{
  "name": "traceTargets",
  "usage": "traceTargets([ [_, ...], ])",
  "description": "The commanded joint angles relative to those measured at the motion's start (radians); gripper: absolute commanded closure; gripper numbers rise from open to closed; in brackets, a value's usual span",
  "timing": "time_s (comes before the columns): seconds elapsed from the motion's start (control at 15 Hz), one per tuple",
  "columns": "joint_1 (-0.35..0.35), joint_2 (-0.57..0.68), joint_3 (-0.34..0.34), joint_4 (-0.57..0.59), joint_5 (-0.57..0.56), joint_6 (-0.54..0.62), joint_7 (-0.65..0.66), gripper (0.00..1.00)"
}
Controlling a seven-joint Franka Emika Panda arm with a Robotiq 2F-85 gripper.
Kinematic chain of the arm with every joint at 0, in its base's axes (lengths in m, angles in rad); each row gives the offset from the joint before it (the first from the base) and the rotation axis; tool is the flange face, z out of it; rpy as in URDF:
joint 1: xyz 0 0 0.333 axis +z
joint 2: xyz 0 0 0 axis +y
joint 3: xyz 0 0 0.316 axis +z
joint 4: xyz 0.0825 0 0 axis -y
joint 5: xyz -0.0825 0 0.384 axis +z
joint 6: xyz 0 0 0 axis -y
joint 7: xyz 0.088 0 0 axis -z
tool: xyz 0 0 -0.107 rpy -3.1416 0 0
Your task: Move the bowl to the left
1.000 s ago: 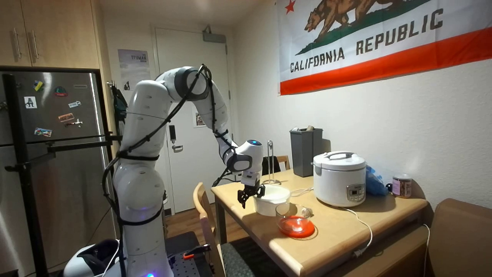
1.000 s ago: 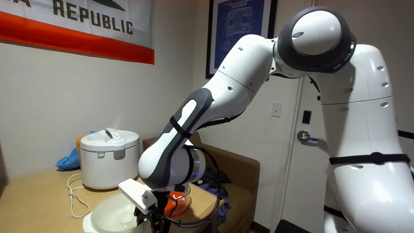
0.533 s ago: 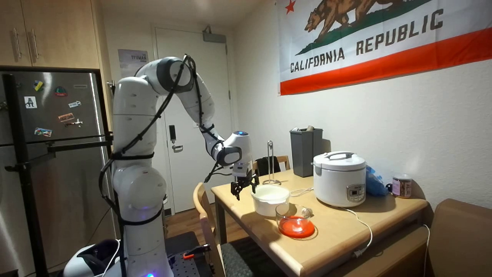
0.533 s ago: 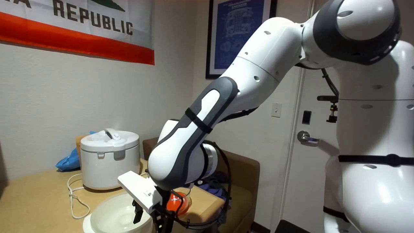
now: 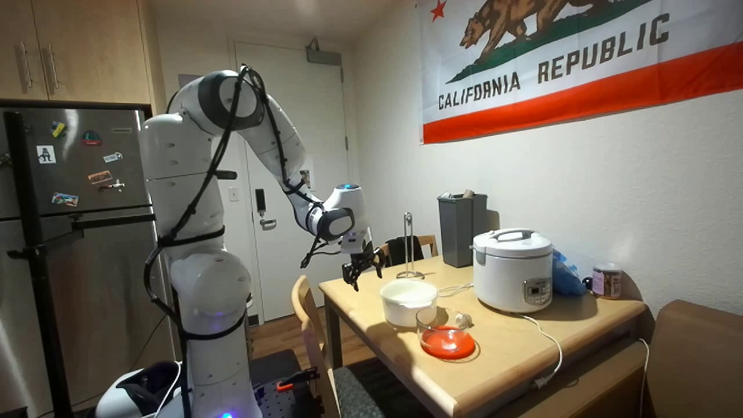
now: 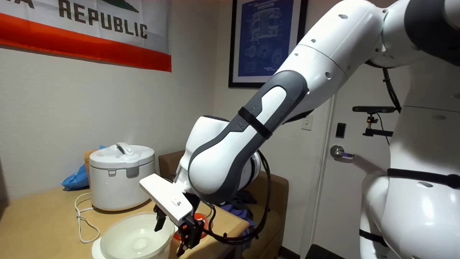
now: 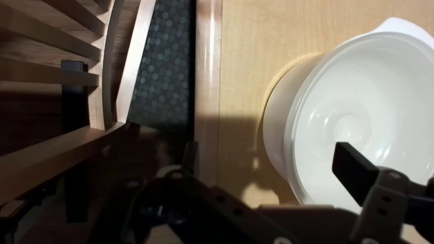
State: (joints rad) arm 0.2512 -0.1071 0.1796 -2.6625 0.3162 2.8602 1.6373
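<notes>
The fingers [image 7: 354, 173] hang wide apart above the counter [image 5: 505, 351]. Lower down, the bowl [image 7: 366, 95] stands near the edge facing the chair [image 7: 161, 74], the red dish [image 5: 457, 348] between it and a corner, the cooker [image 5: 511, 273] toward the opposite edge.

Shows as a round, plain white bowl [image 5: 408, 301], upright, mouth upward. Has a smooth wall, a thin rim and a white lug jutting from the edge; shines inside, with faint rings around the middle of the floor. In an exterior view, stands lower than the gripper [image 5: 367, 281] and to the right of its spread fingertips, near but apart. In the wrist view, lies mostly right of the midpoint between those fingertips, partly hidden behind one finger [image 7: 354, 173] and cut off at the right edge. In an exterior view, bares the bowl's inside [image 6: 131, 235], left of the gripper and partly behind a fingertip.
</notes>
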Motion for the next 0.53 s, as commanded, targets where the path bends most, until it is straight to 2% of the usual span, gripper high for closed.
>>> traceTargets([
  [0.0, -0.018, -0.085, 0.044, -0.052, -0.022, -0.013, 0.034, 0.00],
  [0.13, -0.010, -0.101, 0.058, -0.057, -0.008, -0.031, 0.020, 0.00],
  [0.2, -0.013, -0.048, 0.049, -0.027, 0.008, -0.008, -0.008, 0.00],
  [0.47, -0.014, -0.045, 0.054, -0.028, 0.008, -0.008, -0.009, 0.00],
])
